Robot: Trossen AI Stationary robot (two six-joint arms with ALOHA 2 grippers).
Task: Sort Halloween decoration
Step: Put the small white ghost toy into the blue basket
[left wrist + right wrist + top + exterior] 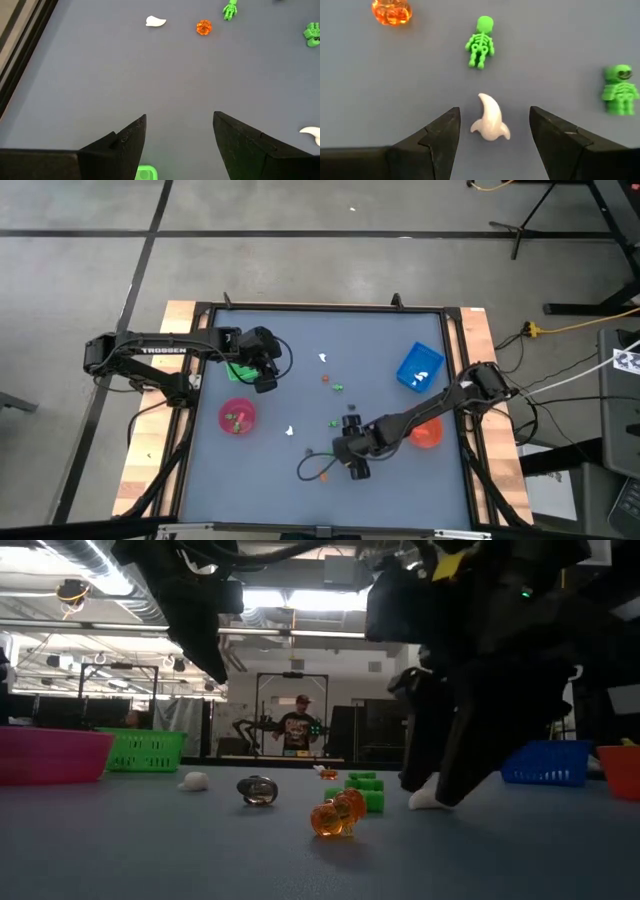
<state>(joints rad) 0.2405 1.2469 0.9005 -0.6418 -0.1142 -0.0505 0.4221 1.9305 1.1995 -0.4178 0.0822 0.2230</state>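
Step in hand, as judged: the pick-up of one white piece. The right gripper (494, 130) is low over the table's near middle, its jaws open with a white ghost figure (490, 124) lying between the two fingers, apparently untouched. In the low view the same white piece (428, 799) rests on the surface at the gripper's foot. The next move calls for closing squarely on the ghost without sliding it away, then carrying it to whichever container takes white pieces; the blue tray (419, 367) seems to hold white items, though this is too small to confirm.

The left gripper (179, 132) hangs over the green tray (241, 368) at the table's left side, jaws open and empty.

The decorations remain scattered mid-table: two green skeletons (480, 41) and (620, 89) just beyond the ghost, an orange pumpkin (392, 12) off to one side, and a dark rounded figure (258, 790) further left in the low view. Another white ghost (290, 430) lies towards the pink bowl (237, 416), which already holds some pieces. An orange bowl (428, 434) sits under the right arm.

The surface is a flat blue-grey mat (300, 350) within a dark frame. Beyond it, a workshop with concrete floor; a person (298, 726) stands far behind.
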